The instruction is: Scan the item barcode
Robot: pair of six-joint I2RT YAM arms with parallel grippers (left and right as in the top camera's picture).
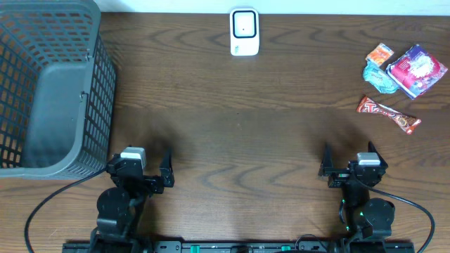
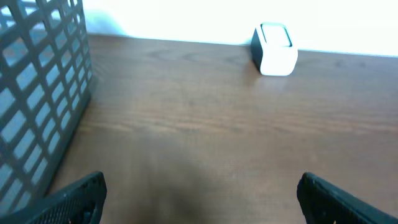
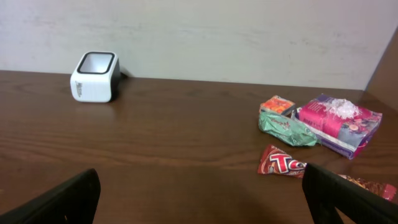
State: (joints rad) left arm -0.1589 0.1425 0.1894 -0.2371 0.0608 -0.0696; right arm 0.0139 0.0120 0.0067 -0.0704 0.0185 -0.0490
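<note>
The white barcode scanner [image 1: 245,31] stands at the far middle of the table, and shows too in the left wrist view [image 2: 275,48] and the right wrist view [image 3: 95,76]. At the far right lie a red candy bar [image 1: 388,114] [image 3: 283,163], a pink box [image 1: 418,70] [image 3: 339,123], a green packet [image 1: 380,77] [image 3: 287,128] and a small orange packet [image 1: 380,53] [image 3: 277,105]. My left gripper [image 1: 139,167] [image 2: 202,186] is open near the front edge, nothing between its fingers. My right gripper [image 1: 349,163] [image 3: 200,180] is open too, short of the candy bar.
A grey mesh basket [image 1: 49,84] [image 2: 37,93] stands at the far left, just beyond the left gripper. A pale wall runs behind the table's far edge.
</note>
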